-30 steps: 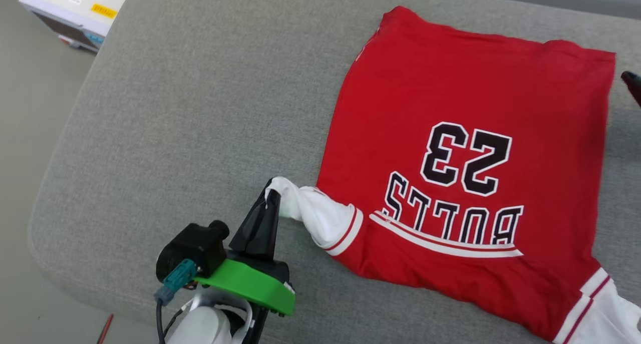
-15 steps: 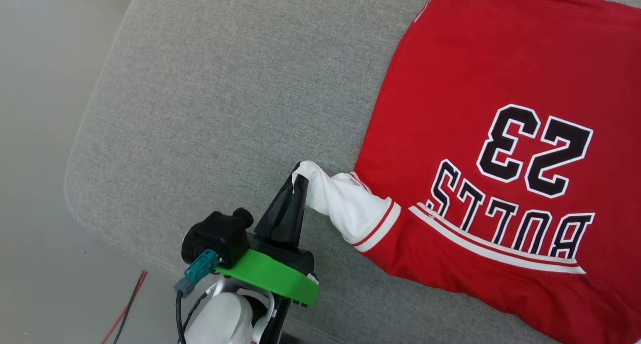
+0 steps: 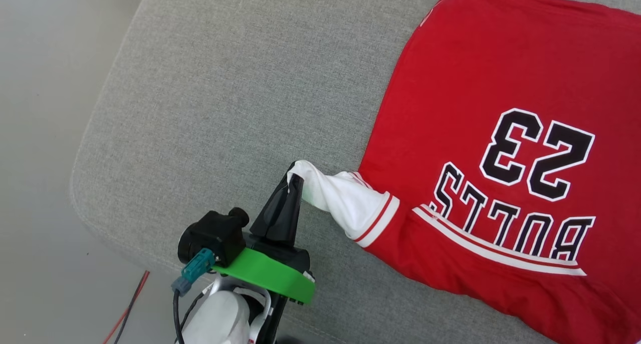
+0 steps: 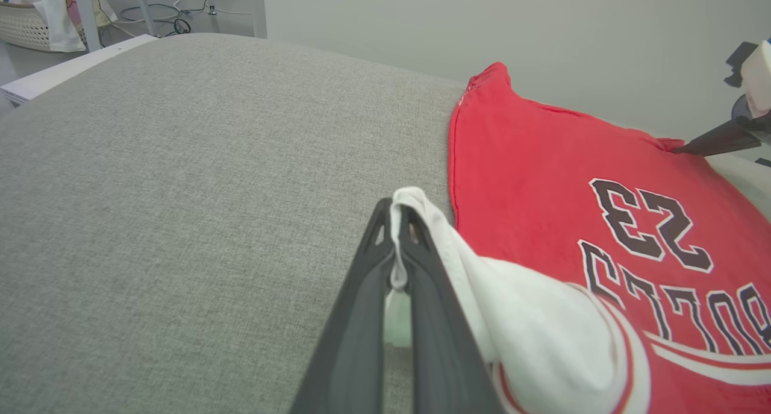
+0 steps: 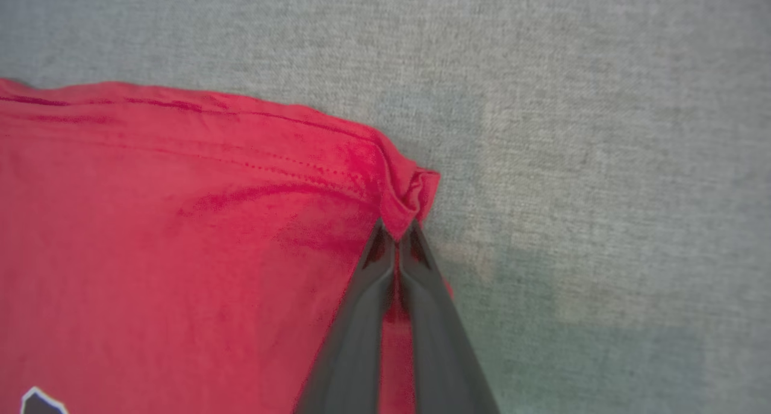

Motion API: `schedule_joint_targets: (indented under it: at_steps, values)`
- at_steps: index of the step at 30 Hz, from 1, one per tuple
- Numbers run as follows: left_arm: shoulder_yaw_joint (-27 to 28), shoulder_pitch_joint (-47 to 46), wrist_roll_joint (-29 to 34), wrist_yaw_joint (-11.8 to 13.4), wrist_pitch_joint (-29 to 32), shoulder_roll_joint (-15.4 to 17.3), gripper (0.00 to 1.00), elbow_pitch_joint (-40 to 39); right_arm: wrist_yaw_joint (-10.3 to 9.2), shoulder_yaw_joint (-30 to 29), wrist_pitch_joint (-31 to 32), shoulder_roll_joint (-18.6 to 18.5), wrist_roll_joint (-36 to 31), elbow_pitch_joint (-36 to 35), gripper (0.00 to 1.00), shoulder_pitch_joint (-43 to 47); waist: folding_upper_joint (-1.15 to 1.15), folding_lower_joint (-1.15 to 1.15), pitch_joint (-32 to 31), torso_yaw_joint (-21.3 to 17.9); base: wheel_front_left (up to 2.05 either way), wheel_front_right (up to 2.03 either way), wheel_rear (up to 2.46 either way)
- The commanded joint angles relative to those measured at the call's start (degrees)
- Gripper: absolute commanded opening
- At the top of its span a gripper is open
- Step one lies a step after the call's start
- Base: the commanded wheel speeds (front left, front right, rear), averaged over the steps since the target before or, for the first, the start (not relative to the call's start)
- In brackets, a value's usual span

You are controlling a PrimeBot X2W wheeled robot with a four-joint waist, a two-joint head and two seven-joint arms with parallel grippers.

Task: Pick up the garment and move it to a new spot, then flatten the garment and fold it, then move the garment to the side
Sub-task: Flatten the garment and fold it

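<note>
Nearest me, the left gripper point(image 3: 294, 180) is clamped on the white sleeve point(image 3: 345, 204) tip of the garment point(image 3: 501, 73), which lies on the grey cushion point(image 3: 225, 83). Print reads "BULLS 23", upside down to the robot. Far corner: right gripper point(image 5: 396, 232) pinches the hem point(image 5: 400, 200), probably to tug it flat.

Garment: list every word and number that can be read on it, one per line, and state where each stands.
"BULLS": black letters edged in white, printed on the red garment; it reads upside down in the head view.
"23": black digits edged in white, on the same red cloth next to the word, also upside down in the head view.
No other text can be read.
</note>
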Motion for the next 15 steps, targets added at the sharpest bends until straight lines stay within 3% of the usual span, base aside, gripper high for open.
schedule_joint_targets:
  at_steps: [1, 9, 15]
  values:
    - [0.17, -0.78, 0.12, 0.2, -0.25, 0.08, 0.0, 0.25, -0.01, 0.32, 0.53, 0.59, -0.68, 1.13, 0.0, 3.15, 0.0, 0.0, -1.5, -0.48, 0.0, 0.0, 0.0]
    - [2.41, 1.9, -0.71, 2.17, 1.12, 2.55, 0.0, 1.31, -0.01, 0.19, -1.29, -2.09, -0.47, -4.41, 0.0, 4.36, 0.0, 0.0, -7.75, -4.88, 0.0, 0.0, 0.0]
    - [5.37, 5.15, -1.99, 4.45, 1.69, 4.48, 0.0, 1.89, -0.01, 3.4, -1.29, -2.49, 2.74, -12.89, 0.0, 12.75, 0.0, 0.0, -13.25, -10.06, 0.0, 0.0, 0.0]
